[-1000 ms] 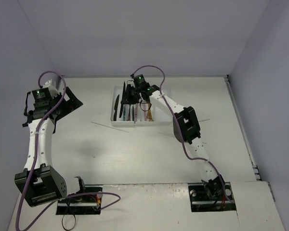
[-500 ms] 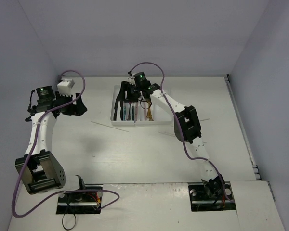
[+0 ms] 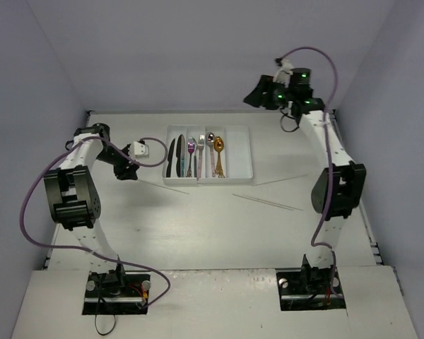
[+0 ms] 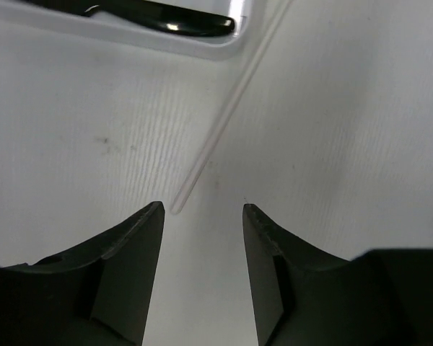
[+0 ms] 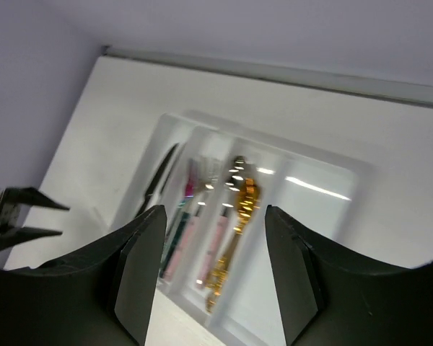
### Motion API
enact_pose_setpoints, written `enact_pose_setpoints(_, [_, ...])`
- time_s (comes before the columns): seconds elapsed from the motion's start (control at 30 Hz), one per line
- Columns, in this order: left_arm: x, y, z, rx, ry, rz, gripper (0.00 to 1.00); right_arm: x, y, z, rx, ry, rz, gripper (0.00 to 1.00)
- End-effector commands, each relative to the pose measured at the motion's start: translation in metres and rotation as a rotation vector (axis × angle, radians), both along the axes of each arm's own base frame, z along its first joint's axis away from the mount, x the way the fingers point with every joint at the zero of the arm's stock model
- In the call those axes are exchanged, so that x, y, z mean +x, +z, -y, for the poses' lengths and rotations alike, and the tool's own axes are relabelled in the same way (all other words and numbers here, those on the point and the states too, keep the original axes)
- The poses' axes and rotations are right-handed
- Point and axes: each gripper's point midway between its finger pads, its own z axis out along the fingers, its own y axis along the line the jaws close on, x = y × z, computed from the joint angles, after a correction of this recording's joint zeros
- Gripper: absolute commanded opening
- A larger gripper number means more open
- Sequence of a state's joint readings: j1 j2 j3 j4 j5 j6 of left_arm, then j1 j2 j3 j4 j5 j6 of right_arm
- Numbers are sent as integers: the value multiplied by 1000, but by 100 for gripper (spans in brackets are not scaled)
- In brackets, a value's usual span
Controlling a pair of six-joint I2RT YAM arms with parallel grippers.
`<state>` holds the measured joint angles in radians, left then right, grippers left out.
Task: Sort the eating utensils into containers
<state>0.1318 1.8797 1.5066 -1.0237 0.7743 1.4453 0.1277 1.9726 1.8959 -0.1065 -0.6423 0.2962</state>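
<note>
Framing pale chopstick [image 4: 224, 122] tip, left tool [image 4: 202, 209] jaws apart, right tool [image 5: 215, 210] apart, empty, above white tray [image 5: 346, 173]

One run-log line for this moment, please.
left gripper: open, low, lined up on chopstick end | right gripper: open, empty, raised clear of tray | tray: holds knives, forks, spoons | chopsticks: on table

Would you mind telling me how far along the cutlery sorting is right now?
Done: knives, forks and spoons lie in the tray. In hand: nothing yet; the left jaws stand open at the tip of one chopstick on the table, the right jaws open and empty, raised. Left: that chopstick and the others lying near the tray's front.
</note>
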Motion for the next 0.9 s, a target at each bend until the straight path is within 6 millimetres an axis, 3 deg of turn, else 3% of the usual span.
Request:
enact_pose_setpoints(0.0, [-11, 1, 9, 121, -338, 70, 44, -22, 11, 34, -66, -3, 56, 54])
enact_pose_setpoints(0.2, [1, -21, 2, 253, -451, 29, 44, -43, 7, 65, -115, -52, 45, 54])
enact_pose_setpoints(0.27, [5, -27, -6, 301, -472, 12, 44, -46, 4, 68, -120, -57, 35, 54])
enact_pose_setpoints(0.57, [15, -49, 2, 418, -528, -51, 44, -50, 3, 75, -125, -72, 28, 54])
enact_pose_setpoints(0.63, [15, -50, 2, 430, -516, -63, 44, -51, 1, 74, -126, -70, 23, 54])
enact_pose_setpoints(0.73, [10, -54, 6, 469, -537, -88, 43, -50, 0, 88, -129, -101, 18, 53])
enact_pose_setpoints(0.87, [-4, -59, 8, 519, -530, -138, 31, -51, 0, 92, -136, -109, 18, 53])
